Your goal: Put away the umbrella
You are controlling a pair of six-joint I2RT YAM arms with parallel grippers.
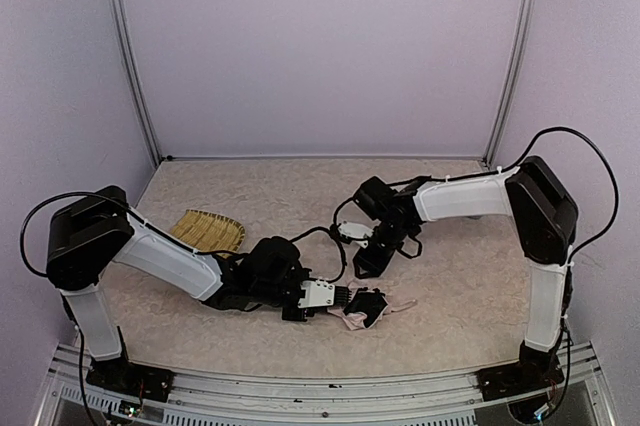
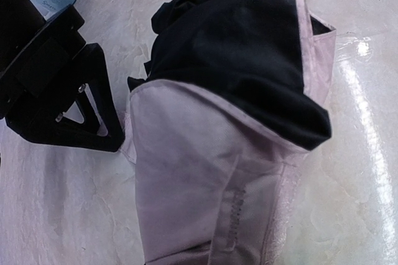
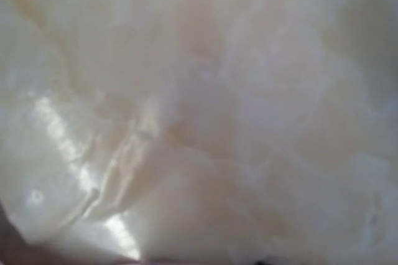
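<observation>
ok so the umbrella (image 1: 368,311) is a floppy bundle lying on the table (image 1: 300,191) near the front middle, just below the right gripper (image 1: 368,266) and well apart from the tray (image 1: 207,231). I reckon it's light and mostly soft: thin pink fabric bunched over black folds, probably slippery, so it'll sag and slide if you pinch cloth only. The ribs and shaft inside should be the only stiff bit, so I'd grab through the fabric onto that core, not a loose flap.

Long axis runs roughly left to right across the table. One end is at the left gripper (image 1: 342,298) and a thin pink strap (image 1: 405,304) trails off to the robot's right. Can't make out the handle.

Left gripper looks pinched on the near end, and the fabric fills the middle of its wrist view. For the right one I can't tell whether the jaws are apart or together, its own camera just shows blurry table.
</observation>
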